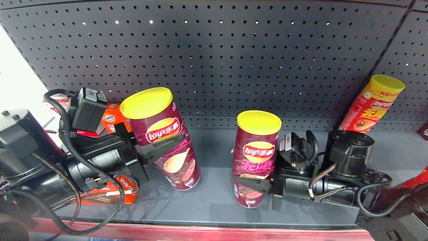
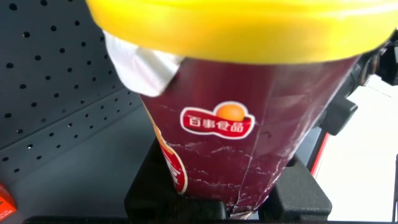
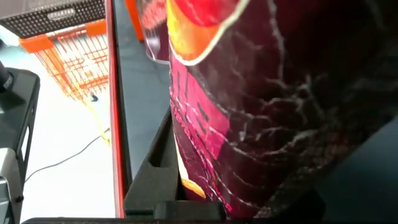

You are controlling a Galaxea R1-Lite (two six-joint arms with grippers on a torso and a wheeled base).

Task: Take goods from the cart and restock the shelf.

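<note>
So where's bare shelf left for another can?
Bare grey shelf lies between the yellow-lidded left maroon can and right maroon can, and at the far right beside the leaning red can. Orange boxes crowd the left end.

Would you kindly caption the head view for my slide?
The left claw holds a tilted maroon can; the right claw holds an upright maroon can on the grey shelf.

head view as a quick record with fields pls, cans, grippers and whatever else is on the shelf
left can: maroon, yellow lid, tilted, held in left gripper
right can: maroon, yellow lid, upright on shelf, right gripper closed on it
red can: far right, at the back by the pegboard
orange boxes: shelf's left end
</note>
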